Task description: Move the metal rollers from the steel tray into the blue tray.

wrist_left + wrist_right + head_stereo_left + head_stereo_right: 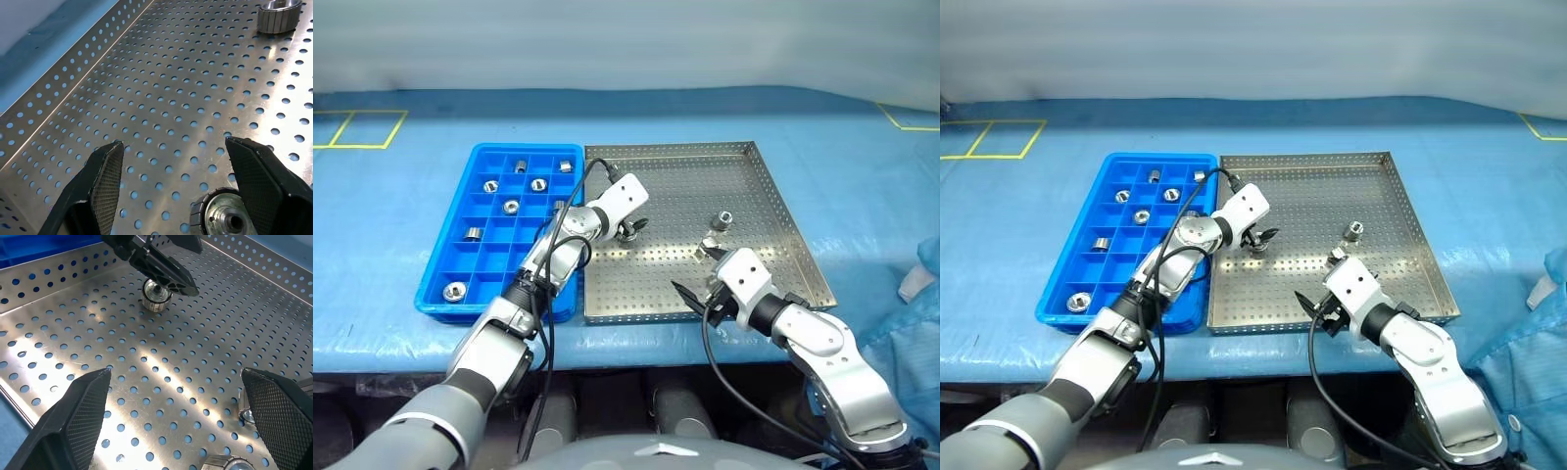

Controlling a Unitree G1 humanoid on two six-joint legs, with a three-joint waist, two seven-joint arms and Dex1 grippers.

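Observation:
The steel tray lies right of the blue tray, which holds several metal rollers in its compartments. My left gripper hangs open low over the steel tray's left part. One roller stands on the perforated floor between its fingers, close against one finger; it also shows in the right wrist view as roller. Two more rollers sit mid-tray. My right gripper is open and empty near the tray's front rim, just short of those two.
Both trays rest on a blue table covering with yellow tape marks at the far left. A cable runs along my left arm over the blue tray's right edge. Blue cloth bunches at the right.

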